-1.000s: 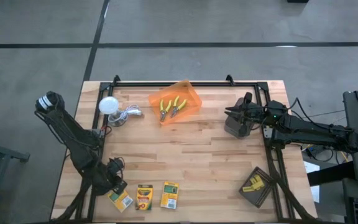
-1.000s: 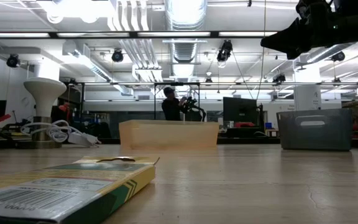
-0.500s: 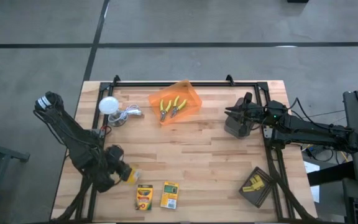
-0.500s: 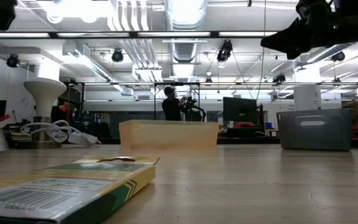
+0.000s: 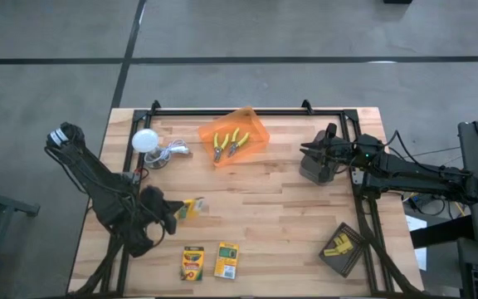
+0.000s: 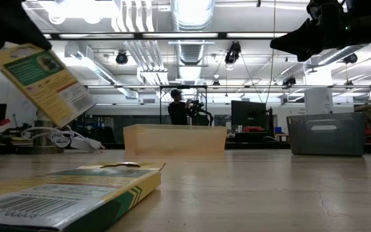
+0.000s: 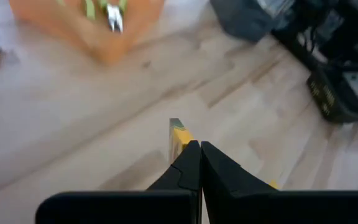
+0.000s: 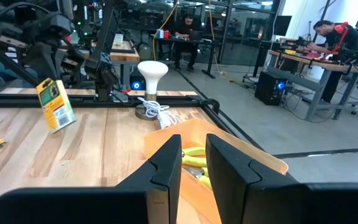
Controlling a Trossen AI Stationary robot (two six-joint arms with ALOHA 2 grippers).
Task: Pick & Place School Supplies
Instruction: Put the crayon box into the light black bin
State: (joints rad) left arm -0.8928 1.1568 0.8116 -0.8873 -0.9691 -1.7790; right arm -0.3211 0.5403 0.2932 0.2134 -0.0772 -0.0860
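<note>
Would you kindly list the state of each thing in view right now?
Left gripper: shut on a crayon box, raised.
Held crayon box: lifted, tilted.
Two other crayon boxes: flat on the table.
Orange bin: holds two pliers.
Right gripper: hovering, holds nothing.

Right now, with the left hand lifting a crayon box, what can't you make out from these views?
- Left hand: in the high view its fingers merge with the dark arm; its grip on the crayon box shows edge-on only in the left wrist view.
- Low view: the near crayon box is cut off by the frame edge.
- Black tray: its yellow contents are too small to identify.
- Pliers: the bin hides them in the low view.
</note>
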